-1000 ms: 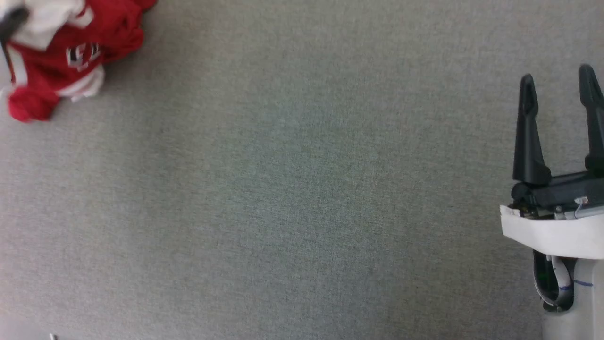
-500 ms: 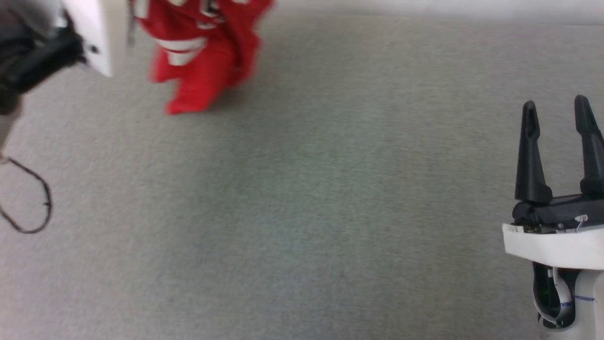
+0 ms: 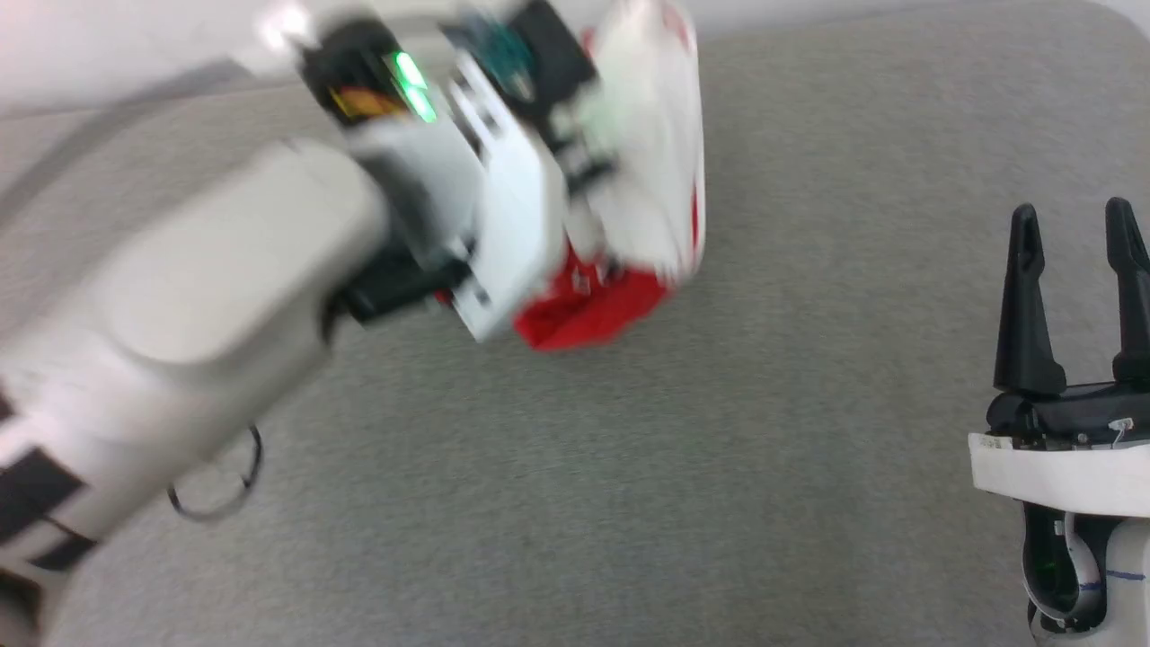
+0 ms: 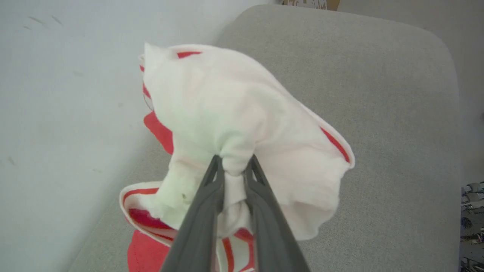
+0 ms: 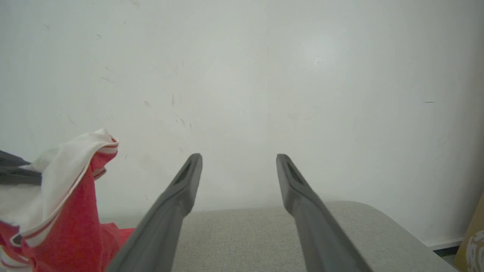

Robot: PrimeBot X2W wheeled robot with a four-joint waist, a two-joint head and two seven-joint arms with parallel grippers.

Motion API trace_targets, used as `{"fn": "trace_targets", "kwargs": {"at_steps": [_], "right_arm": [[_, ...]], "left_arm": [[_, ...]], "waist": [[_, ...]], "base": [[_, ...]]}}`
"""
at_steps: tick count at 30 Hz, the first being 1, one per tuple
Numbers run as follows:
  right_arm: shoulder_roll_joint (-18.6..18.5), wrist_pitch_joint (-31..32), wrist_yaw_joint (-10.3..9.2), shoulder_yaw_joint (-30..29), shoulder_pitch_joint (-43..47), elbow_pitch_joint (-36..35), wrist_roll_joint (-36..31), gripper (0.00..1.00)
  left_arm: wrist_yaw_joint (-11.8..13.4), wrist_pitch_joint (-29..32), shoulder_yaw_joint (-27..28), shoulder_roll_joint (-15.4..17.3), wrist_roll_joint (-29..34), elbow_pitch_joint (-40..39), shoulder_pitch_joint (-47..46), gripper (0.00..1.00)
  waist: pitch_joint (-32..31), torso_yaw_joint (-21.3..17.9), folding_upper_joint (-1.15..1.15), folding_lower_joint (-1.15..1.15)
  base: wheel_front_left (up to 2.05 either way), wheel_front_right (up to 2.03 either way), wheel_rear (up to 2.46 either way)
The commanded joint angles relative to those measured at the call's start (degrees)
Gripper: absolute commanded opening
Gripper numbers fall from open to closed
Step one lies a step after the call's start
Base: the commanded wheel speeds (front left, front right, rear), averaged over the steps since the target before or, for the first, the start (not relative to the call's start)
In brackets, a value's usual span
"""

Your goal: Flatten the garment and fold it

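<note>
The garment (image 4: 234,105), a red jersey with white sleeves, hangs bunched from my left gripper (image 4: 234,164), which is shut on a fold of white sleeve cloth. In the head view my blurred left arm (image 3: 431,207) reaches across the upper middle. There the garment (image 3: 647,180) dangles beyond it, its red lower end (image 3: 593,314) on or just above the grey table (image 3: 719,467). My right gripper (image 3: 1074,234) stands open at the lower right, well away from the cloth. Between its fingers (image 5: 238,158) is nothing, and the garment (image 5: 75,211) shows at that view's left.
The grey fabric-covered table ends at a white wall (image 5: 242,75) at the back, with a rounded corner (image 4: 435,37) on the right. A thin cable loop (image 3: 216,485) hangs under my left arm. A cardboard box (image 5: 472,234) stands past the table's right end.
The head camera has shifted. My left arm has swung in from the left, lifting the garment toward the table's middle. The right gripper stays open and has risen a little.
</note>
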Motion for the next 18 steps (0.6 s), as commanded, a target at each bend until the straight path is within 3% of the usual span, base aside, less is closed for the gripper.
{"fn": "trace_targets", "kwargs": {"at_steps": [1, 6, 11, 15, 18], "right_arm": [[0.1, -0.27, -0.04, -0.13, 0.39, -0.02, 0.47, 1.0], [0.1, -0.27, -0.04, -0.43, -0.23, -0.21, 1.09, 1.0], [0.1, -0.27, -0.04, -0.14, -1.34, 0.04, 1.41, 1.0], [0.1, -0.27, -0.04, 0.31, -2.06, 0.49, 1.42, 1.0], [0.1, -0.27, -0.04, 0.1, -1.93, 0.68, 1.18, 1.0]], "left_arm": [[-0.03, -0.38, -2.1, -1.12, -0.92, 1.16, 1.71, 0.0], [-0.03, 0.26, -6.21, -5.65, -1.54, 4.74, 6.33, 0.0], [-0.03, 6.89, -6.42, -10.26, 3.85, 4.58, 16.56, 0.0], [-0.03, 11.23, -6.44, -11.56, 7.73, 4.47, 22.75, 0.0], [-0.03, 10.4, -6.44, -11.67, 9.31, 5.24, 24.04, 0.0]], "waist": [[0.93, -4.57, 0.0, 0.0], [3.04, -5.46, 0.0, 0.0], [4.51, -5.59, 0.0, 0.0], [4.53, -5.47, 0.0, 0.0], [3.52, -4.81, 0.0, 0.0]], "base": [[0.0, 0.0, 0.0], [0.0, 0.0, 0.0], [0.0, 0.0, 0.0], [0.0, 0.0, 0.0], [0.0, 0.0, 0.0]]}}
